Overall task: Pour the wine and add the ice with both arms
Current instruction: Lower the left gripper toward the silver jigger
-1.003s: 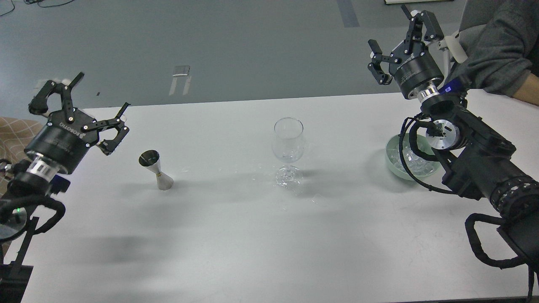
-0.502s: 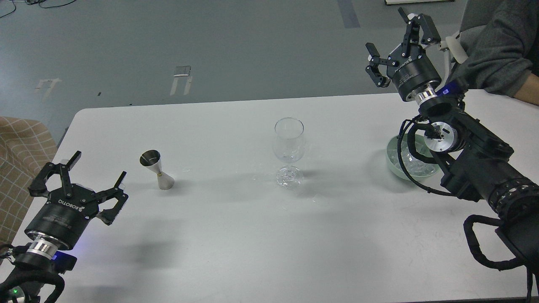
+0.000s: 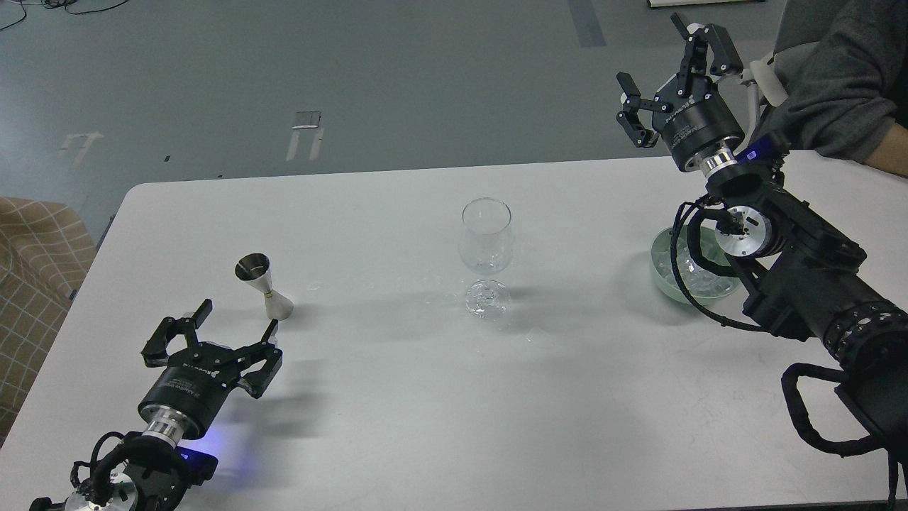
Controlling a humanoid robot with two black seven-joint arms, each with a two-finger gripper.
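Note:
A clear, empty wine glass (image 3: 486,241) stands upright at the middle of the white table (image 3: 397,397). A small steel jigger (image 3: 264,285) stands to its left. A pale green bowl (image 3: 663,270) at the right holds clear ice cubes (image 3: 699,277), partly hidden by my right arm. My left gripper (image 3: 225,332) is open and empty, low over the table just in front of the jigger. My right gripper (image 3: 665,60) is open and empty, raised high beyond the table's far right edge.
A person's grey-sleeved arm (image 3: 837,85) rests at the far right corner of the table, close to my right gripper. A checked cloth (image 3: 32,262) lies off the table's left edge.
My left arm has dropped and swung in, from high at the left edge to low in front of the jigger. My right gripper has barely moved.

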